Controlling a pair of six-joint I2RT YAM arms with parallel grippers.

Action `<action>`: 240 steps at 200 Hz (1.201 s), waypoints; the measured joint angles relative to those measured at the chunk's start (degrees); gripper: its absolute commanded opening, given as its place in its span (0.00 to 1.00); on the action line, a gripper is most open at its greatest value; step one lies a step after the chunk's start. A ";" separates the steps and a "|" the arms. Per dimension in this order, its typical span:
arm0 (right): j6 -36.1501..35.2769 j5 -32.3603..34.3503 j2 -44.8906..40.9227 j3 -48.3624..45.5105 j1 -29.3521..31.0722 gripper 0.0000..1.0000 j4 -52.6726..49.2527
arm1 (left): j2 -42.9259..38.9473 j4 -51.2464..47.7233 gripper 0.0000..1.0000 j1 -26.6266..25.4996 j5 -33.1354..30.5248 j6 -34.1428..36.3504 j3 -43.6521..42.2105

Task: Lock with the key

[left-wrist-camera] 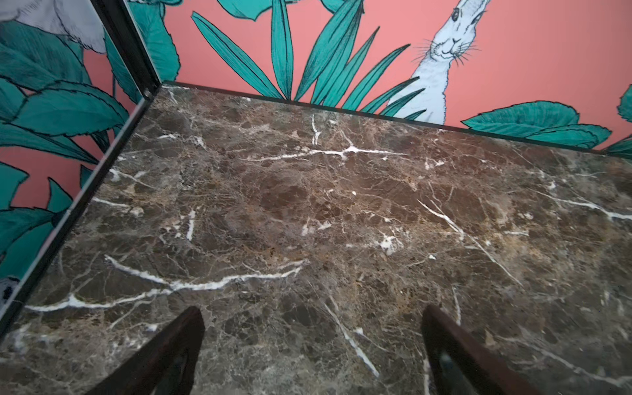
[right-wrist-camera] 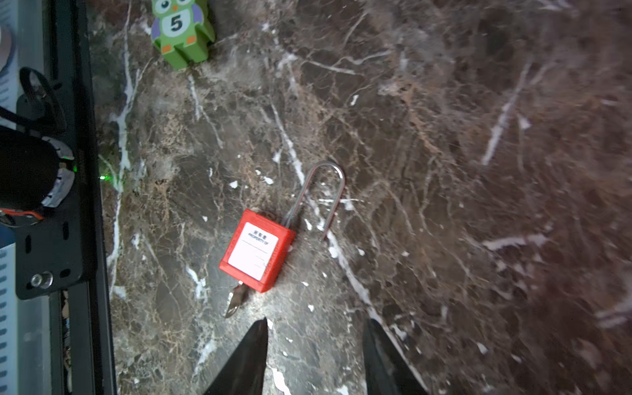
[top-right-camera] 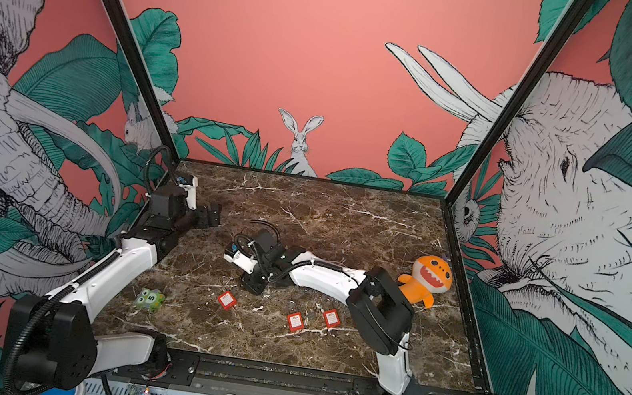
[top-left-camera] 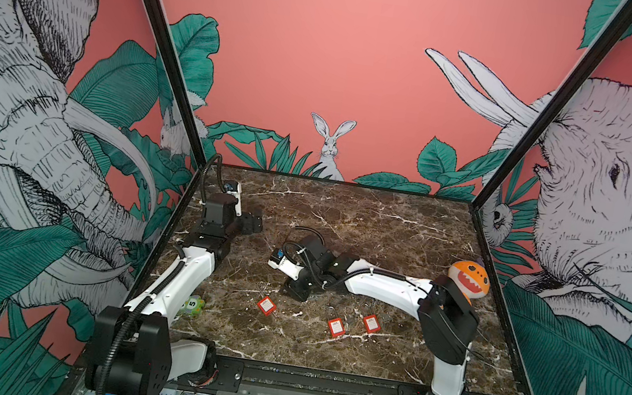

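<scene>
At eight o'clock from the right gripper (top-left-camera: 295, 291) in a top view, the red padlock (top-left-camera: 266, 306) lies on the tabletop (top-left-camera: 384, 233), key (right-wrist-camera: 236, 301) toward its parted, empty jaws, shackle (right-wrist-camera: 327, 165) toward ten; the left gripper (top-left-camera: 252, 224), wide open, is farther.

Glossy red plastic padlock (right-wrist-camera: 257, 251), shiny metal shackle (right-wrist-camera: 326, 164), polished brown marble-look tabletop (right-wrist-camera: 444, 136).
</scene>
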 measured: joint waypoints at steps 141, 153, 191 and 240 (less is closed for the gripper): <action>-6.73 4.39 11.89 12.41 5.66 0.50 -8.50 | 0.37 -3.76 1.00 -0.04 0.96 0.09 0.68; -6.69 5.27 12.20 12.52 5.68 0.50 -8.31 | 0.37 -3.80 1.00 -0.04 0.94 0.11 0.68; -6.95 9.18 12.13 12.74 5.84 0.49 -8.07 | 0.37 -3.87 1.00 -0.04 0.68 0.33 0.68; -8.87 14.60 9.79 9.46 5.73 0.48 -5.92 | 0.37 -3.87 1.00 -0.04 0.09 0.35 0.66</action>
